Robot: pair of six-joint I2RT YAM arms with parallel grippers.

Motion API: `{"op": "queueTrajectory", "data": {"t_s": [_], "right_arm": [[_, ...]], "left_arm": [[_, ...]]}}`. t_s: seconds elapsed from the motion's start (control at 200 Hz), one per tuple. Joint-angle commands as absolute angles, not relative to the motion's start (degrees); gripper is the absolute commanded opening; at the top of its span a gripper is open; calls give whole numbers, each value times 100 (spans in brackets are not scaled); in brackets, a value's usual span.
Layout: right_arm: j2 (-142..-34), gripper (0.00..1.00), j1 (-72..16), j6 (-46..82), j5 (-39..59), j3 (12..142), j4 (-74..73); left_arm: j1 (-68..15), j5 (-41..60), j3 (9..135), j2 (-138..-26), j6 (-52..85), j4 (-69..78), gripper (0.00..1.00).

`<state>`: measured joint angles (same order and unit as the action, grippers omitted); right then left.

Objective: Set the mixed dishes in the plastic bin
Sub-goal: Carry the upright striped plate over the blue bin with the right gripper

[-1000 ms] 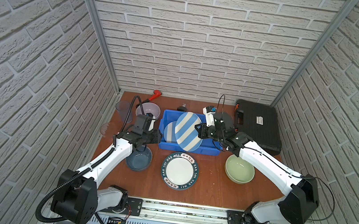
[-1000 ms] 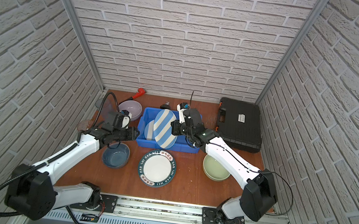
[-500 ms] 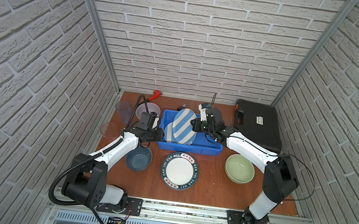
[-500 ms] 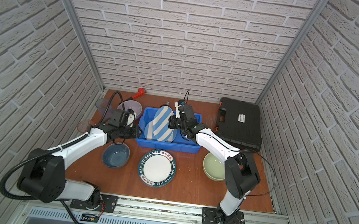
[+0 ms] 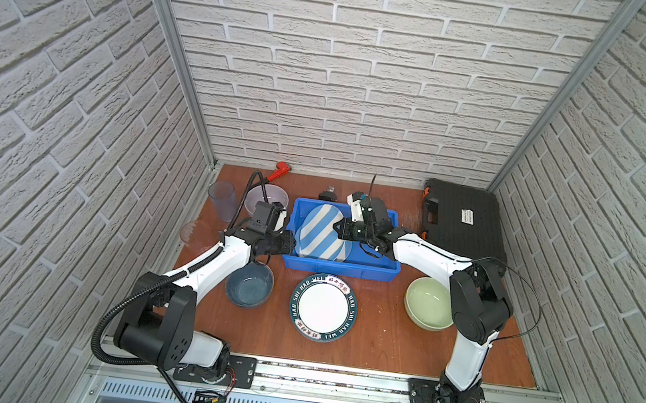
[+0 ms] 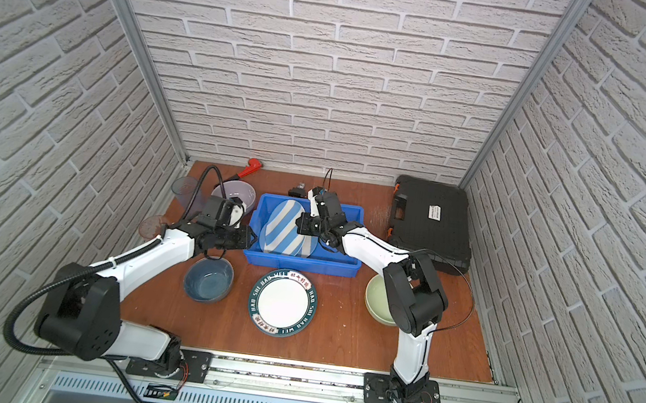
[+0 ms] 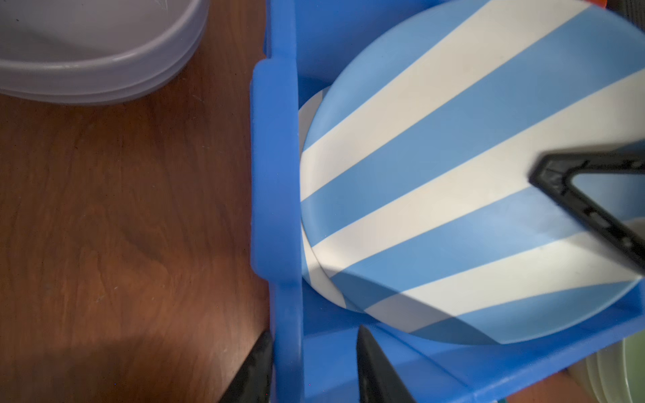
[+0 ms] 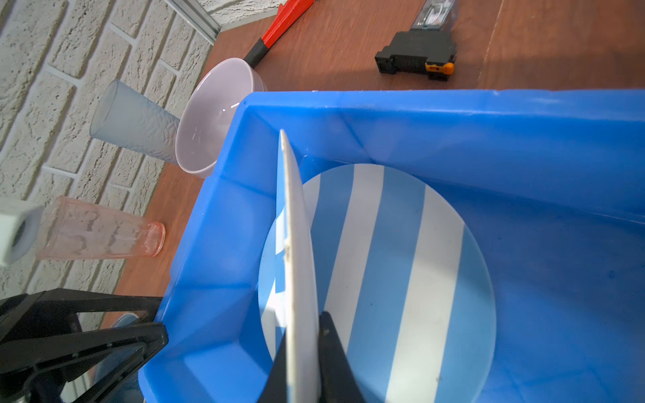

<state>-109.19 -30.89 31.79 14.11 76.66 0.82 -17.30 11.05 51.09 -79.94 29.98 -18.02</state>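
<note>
We are seeing the right tool (image 8: pixel 302 336) clamped on the rim of a plate that the right wrist view is showing only edge-on, as a pale blade between two black fingers. Both top views and the left wrist view are giving its face. It is the blue-and-white striped plate (image 5: pixel 321 233), tilting steeply inside the bright blue plastic bin (image 5: pixel 340 266), just ahead of that tool. Past the clamped rim the right wrist view is also showing a second striped disc (image 8: pixel 401 279) lying lower in the bin. The left wrist view is catching only a pale sliver of it, and the top views barely show it.

The left tool (image 7: pixel 314 335) is straddling the bin's side wall, one finger outside and one inside, with the jaws standing apart. We cannot tell whether they are pinching the wall, because the flared rim is covering the contact.

Just beside the left tool, outside the bin, the lilac bowl (image 8: pixel 213 118) is sitting on the table (image 5: pixel 379 343), with a grey tumbler (image 8: pixel 136 122) and a pink tumbler (image 8: pixel 101 228) farther out. The top views are showing the dark blue bowl (image 5: pixel 249 285), the teal-rimmed lettered plate (image 5: pixel 323 307) and the pale green bowl (image 5: pixel 426 303), all nearer the arm bases than either tool. The right arm is partly hiding the green bowl. The frame edge is cutting off the red wrench (image 8: pixel 284 17).
</note>
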Motion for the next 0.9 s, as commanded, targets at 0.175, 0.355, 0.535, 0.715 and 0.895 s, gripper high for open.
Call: {"op": "queueTrajectory", "data": {"t_s": [0.175,0.355,0.535,0.715,0.895], "right_arm": [[-11117,22,-2962,3228,1681,7813,12],[-11210,30,-2944,3035,1484,7877,375],[-11268,34,-2944,2742,1135,8065,939],[-11289,38,-2946,2498,833,8254,1411],[-11514,41,-2943,2356,619,8524,1935]], "left_arm": [[-1688,1247,5225,-8051,2947,-1650,40],[-1692,1266,5210,-8008,2961,-1644,40],[-1696,1282,5210,-7998,2960,-1670,40],[-1696,1307,5207,-8016,2975,-1655,40],[-1701,1327,5203,-8022,3006,-1637,40]]}}
